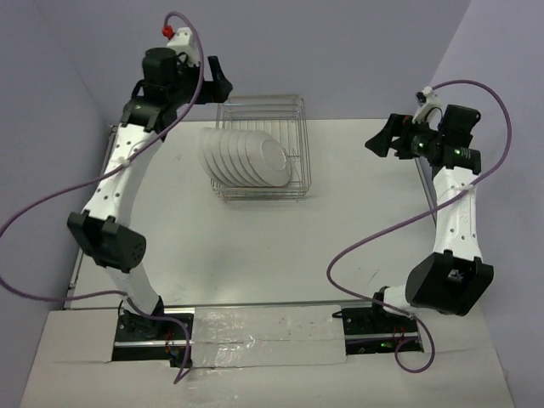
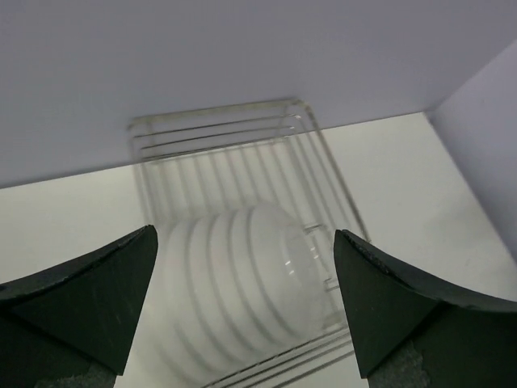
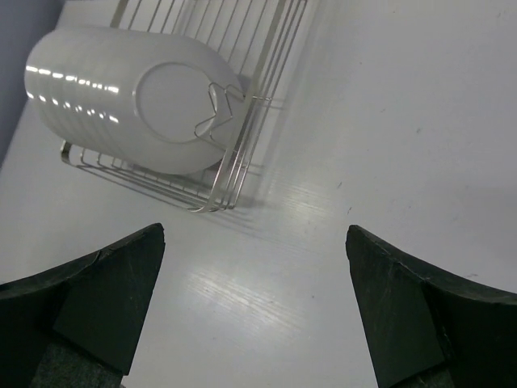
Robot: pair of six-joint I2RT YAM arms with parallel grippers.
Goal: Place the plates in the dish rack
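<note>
Several white plates point(image 1: 244, 158) stand on edge in a row in the silver wire dish rack point(image 1: 293, 161), plain undersides facing the camera. They also show in the left wrist view point(image 2: 242, 283) and the right wrist view point(image 3: 137, 97). My left gripper point(image 1: 219, 85) is open and empty, raised high above the table with the rack ahead of and below its fingers. My right gripper point(image 1: 381, 141) is open and empty, held above the table to the right of the rack.
The rack point(image 3: 242, 153) stands at the back middle of the white table point(image 1: 280, 255). Purple cables loop from both arms. The table's right edge lies near the right arm point(image 1: 455, 212). Grey walls close the back and sides.
</note>
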